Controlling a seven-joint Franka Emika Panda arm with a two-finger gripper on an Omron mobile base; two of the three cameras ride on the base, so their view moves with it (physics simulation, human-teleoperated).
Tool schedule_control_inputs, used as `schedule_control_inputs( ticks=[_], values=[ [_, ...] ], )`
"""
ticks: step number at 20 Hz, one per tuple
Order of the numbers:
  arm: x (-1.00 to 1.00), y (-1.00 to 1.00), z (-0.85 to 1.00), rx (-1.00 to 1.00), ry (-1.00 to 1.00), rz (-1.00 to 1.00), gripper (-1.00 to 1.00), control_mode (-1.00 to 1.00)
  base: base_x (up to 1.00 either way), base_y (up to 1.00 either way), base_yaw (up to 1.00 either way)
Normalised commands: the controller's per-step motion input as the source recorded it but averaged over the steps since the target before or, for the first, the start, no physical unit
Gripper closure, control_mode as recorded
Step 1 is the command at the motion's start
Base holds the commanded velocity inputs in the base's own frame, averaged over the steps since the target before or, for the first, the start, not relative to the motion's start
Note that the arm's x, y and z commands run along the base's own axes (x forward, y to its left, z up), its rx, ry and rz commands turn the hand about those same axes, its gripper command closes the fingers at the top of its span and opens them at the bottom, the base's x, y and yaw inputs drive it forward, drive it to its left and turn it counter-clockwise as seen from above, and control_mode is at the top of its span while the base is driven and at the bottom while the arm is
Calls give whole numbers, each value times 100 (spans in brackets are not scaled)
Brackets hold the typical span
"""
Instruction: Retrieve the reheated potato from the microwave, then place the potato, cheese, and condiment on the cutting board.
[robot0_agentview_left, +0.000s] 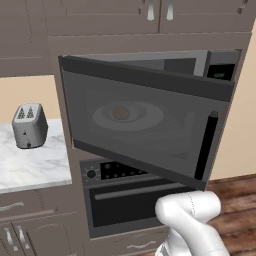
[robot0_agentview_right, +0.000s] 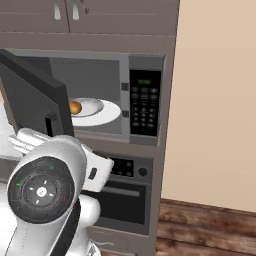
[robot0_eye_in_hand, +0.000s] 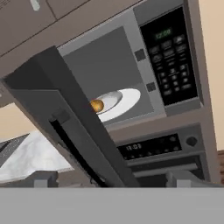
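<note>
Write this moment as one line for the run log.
microwave: door open | potato: inside on white plate | gripper: outside, near door, empty | phase: before reach

One microwave (robot0_agentview_right: 100, 95) is seen, with its one door (robot0_agentview_left: 145, 122) swung open at the centre of the left base view. One potato (robot0_agentview_right: 75, 107) is counted on one white plate (robot0_agentview_right: 102, 114), left of centre in the right base view. One oven (robot0_agentview_left: 125, 200) is seen below, and one toaster (robot0_agentview_left: 29, 126) on the counter (robot0_agentview_left: 30, 167) at the left edge.
</note>
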Motion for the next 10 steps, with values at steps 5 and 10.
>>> schedule_control_inputs(
  ticks=[5, 10],
  values=[
    [51, -27, -22, 39, 0, 5, -100, -100, 0, 0, 0],
    [76, -5, -15, 37, 1, 5, -100, -100, 0, 0, 0]
  ],
)
